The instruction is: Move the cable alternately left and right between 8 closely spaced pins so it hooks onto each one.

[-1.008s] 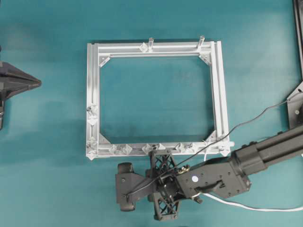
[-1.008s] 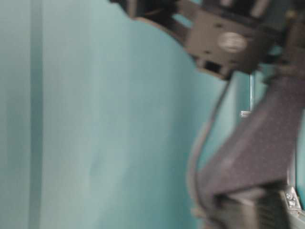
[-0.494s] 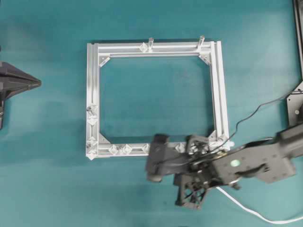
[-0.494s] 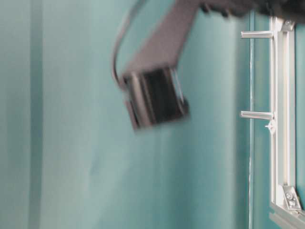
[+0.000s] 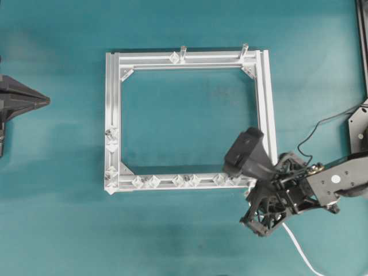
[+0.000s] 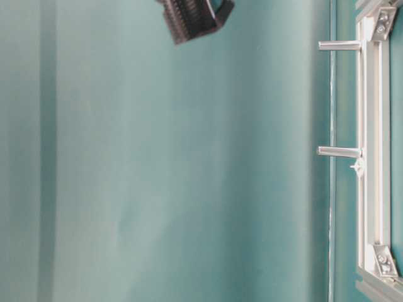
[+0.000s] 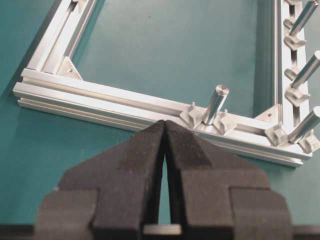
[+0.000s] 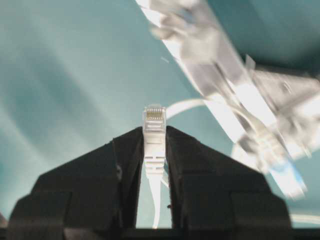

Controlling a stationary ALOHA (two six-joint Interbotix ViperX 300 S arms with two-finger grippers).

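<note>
The cable's white plug [image 8: 154,120] sticks out between the fingertips of my right gripper [image 8: 154,132], which is shut on it. The cord runs back through the jaws, and a loop of the cable [image 8: 186,104] curves toward the blurred frame bar [image 8: 225,82]. In the overhead view the right arm [image 5: 322,184] hangs over the frame's front right corner, and the cable [image 5: 296,244] trails off toward the bottom edge. Pins [image 5: 179,180] line the front bar, with more pins [image 5: 111,138] on the left bar. My left gripper [image 7: 165,125] is shut on nothing, well left of the frame.
The silver square frame [image 5: 190,57] lies on teal cloth. Two slim upright posts [image 5: 183,52] [image 5: 244,48] stand on its far bar. In the left wrist view a post [image 7: 215,102] stands between two pins [image 7: 192,114]. A black arm part [image 6: 192,16] shows at the top of the table-level view.
My right gripper has swung right along the front bar, from its middle to the front right corner, turning as it went with the cable in it. The left gripper has not moved.
</note>
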